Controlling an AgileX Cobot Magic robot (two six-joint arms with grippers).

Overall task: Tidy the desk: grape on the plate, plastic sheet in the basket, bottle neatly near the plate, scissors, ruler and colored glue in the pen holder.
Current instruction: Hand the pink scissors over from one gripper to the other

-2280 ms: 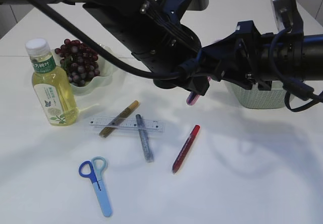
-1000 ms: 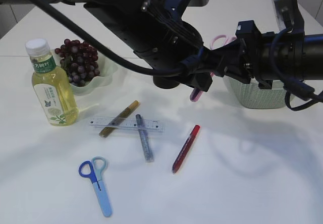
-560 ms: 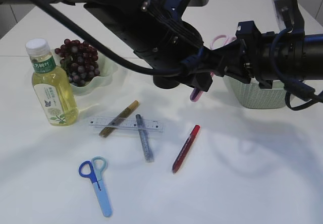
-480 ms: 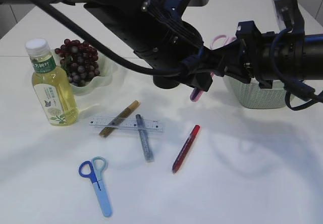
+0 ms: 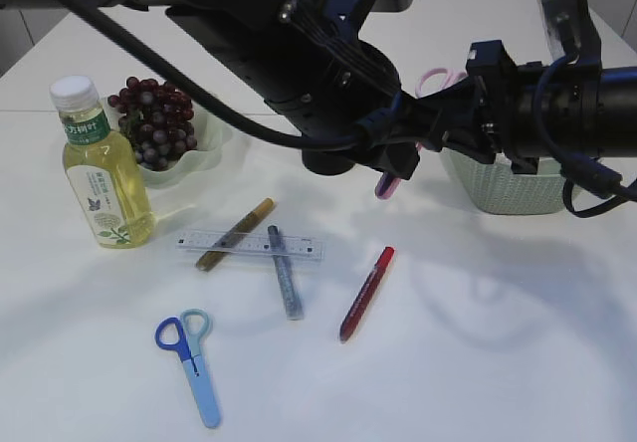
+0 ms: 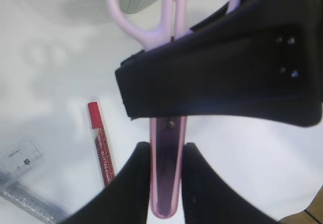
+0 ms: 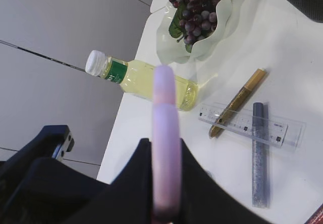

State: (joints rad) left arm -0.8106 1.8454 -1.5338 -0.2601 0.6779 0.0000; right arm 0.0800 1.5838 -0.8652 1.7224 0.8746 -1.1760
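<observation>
Left wrist view: pink plastic-sheathed scissors (image 6: 166,183), held in the air above the white surface (image 6: 60,72). Left tool (image 6: 165,181) clamps the sheathed blade; right tool (image 7: 164,183) clamps the handle end. Judged light, rigid, smooth-sided; grip mid-sheath.

Pink scissors (image 6: 166,148) held in mid-air between both grippers, blade tip pointing down, loops (image 5: 430,80) near the basket (image 5: 498,188). Grapes (image 5: 152,123) heaped on the pale green plate (image 5: 204,153); bottle (image 5: 100,168) of yellow drink upright just beside it. Clear ruler (image 5: 249,245) flat on top of gold glue (image 5: 235,233) and silver glue (image 5: 284,271). Red glue (image 5: 366,293) apart to the right. Blue scissors (image 5: 191,362) closed, nearest the front edge.
</observation>
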